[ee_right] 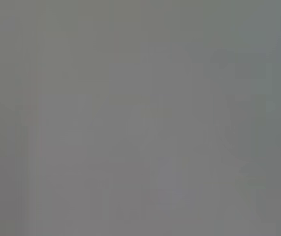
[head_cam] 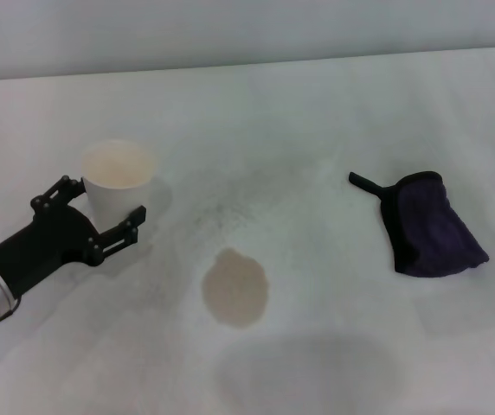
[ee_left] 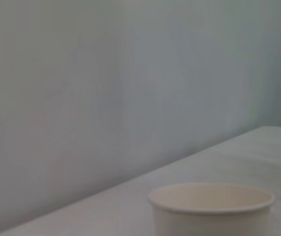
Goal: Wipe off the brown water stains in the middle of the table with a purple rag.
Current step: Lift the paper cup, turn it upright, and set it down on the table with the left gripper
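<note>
Soft cloth purple rag [head_cam: 434, 232] on matt white table [head_cam: 317, 112].

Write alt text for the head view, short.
A tan-brown water stain sits mid-table, unwiped, with the purple rag lying apart on the robot's right. On the left, the left end effector is open around a white paper cup; no right arm shows.

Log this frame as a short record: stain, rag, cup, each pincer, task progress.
stain: tan blot mid-table, unwiped
rag: purple, crumpled, on the robot's right, apart from the stain, unheld
cup: white paper cup, upright, on the robot's left
left pincer: open, fingers either side of the cup
right pincer: not in view
progress: wiping not begun
</note>
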Action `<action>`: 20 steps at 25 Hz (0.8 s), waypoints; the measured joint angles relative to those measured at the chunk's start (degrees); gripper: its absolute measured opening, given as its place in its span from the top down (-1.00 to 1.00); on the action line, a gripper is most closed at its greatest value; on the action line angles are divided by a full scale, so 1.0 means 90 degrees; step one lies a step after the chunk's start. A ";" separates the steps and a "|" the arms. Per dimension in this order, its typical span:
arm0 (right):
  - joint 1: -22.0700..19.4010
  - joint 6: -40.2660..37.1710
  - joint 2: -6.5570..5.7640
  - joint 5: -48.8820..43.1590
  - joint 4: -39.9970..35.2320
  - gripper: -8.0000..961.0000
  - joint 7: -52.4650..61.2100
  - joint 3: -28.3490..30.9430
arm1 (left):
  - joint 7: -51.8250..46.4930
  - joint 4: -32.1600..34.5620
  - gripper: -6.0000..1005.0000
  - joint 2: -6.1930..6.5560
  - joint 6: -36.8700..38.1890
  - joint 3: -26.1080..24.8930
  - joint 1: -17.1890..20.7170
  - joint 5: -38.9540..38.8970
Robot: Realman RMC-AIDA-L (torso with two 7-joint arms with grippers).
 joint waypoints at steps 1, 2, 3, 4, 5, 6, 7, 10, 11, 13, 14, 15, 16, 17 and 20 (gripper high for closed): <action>0.0005 0.0000 0.0000 0.0000 -0.0002 -0.78 0.0000 -0.0001 | 0.0008 -0.0070 -0.74 0.0000 0.0017 -0.0001 0.0002 -0.0016; 0.0008 0.0001 0.0000 0.0000 -0.0003 -0.78 0.0000 -0.0004 | 0.0018 -0.0138 -0.74 -0.0003 0.0027 -0.0001 0.0003 -0.0024; 0.0010 0.0006 0.0000 0.0000 -0.0002 -0.78 0.0000 -0.0006 | 0.0028 -0.0200 -0.74 -0.0005 0.0036 0.0000 0.0004 -0.0031; 0.0009 0.0013 0.0000 -0.0001 0.0000 -0.78 0.0001 -0.0008 | 0.0030 -0.0262 -0.74 -0.0008 0.0037 -0.0001 0.0004 -0.0033; 0.0007 0.0020 0.0000 -0.0004 0.0001 -0.78 0.0003 -0.0010 | 0.0031 -0.0311 -0.74 -0.0011 0.0037 0.0000 0.0003 -0.0034; 0.0003 0.0026 0.0000 -0.0008 0.0002 -0.78 0.0006 -0.0010 | 0.0032 -0.0356 -0.74 -0.0010 0.0038 -0.0001 0.0003 -0.0036; -0.0006 0.0031 0.0000 -0.0018 0.0002 -0.78 0.0007 -0.0010 | 0.0034 -0.0401 -0.74 -0.0011 0.0039 0.0000 0.0005 -0.0037; -0.0015 0.0038 0.0000 -0.0039 0.0003 -0.78 0.0008 -0.0010 | 0.0041 -0.0507 -0.74 -0.0013 0.0041 -0.0001 0.0030 -0.0039; -0.0013 0.0039 0.0000 -0.0041 0.0004 -0.78 0.0009 -0.0010 | 0.0046 -0.0543 -0.74 -0.0015 0.0041 0.0000 0.0047 -0.0040; -0.0004 0.0040 0.0000 -0.0047 0.0003 -0.78 0.0009 -0.0010 | 0.0051 -0.0583 -0.74 -0.0020 0.0043 0.0000 0.0082 -0.0040; 0.0004 0.0040 0.0000 -0.0049 0.0001 -0.78 0.0009 -0.0010 | 0.0053 -0.0608 -0.74 -0.0020 0.0045 0.0003 0.0113 -0.0030; 0.0006 0.0040 0.0000 -0.0050 0.0000 -0.78 0.0009 -0.0010 | 0.0054 -0.0627 -0.74 -0.0020 0.0047 0.0011 0.0139 -0.0017; 0.0009 0.0040 0.0000 -0.0050 -0.0001 -0.78 0.0009 -0.0010 | 0.0054 -0.0646 -0.74 -0.0020 0.0049 0.0019 0.0167 -0.0002; 0.0011 0.0040 0.0000 -0.0050 -0.0001 -0.78 0.0009 -0.0010 | 0.0059 -0.0662 -0.74 -0.0019 0.0053 0.0046 0.0209 0.0005; 0.0011 0.0039 0.0000 -0.0051 -0.0001 -0.78 0.0009 -0.0010 | 0.0156 -0.0676 -0.74 -0.0018 0.0064 0.0109 0.0368 -0.0003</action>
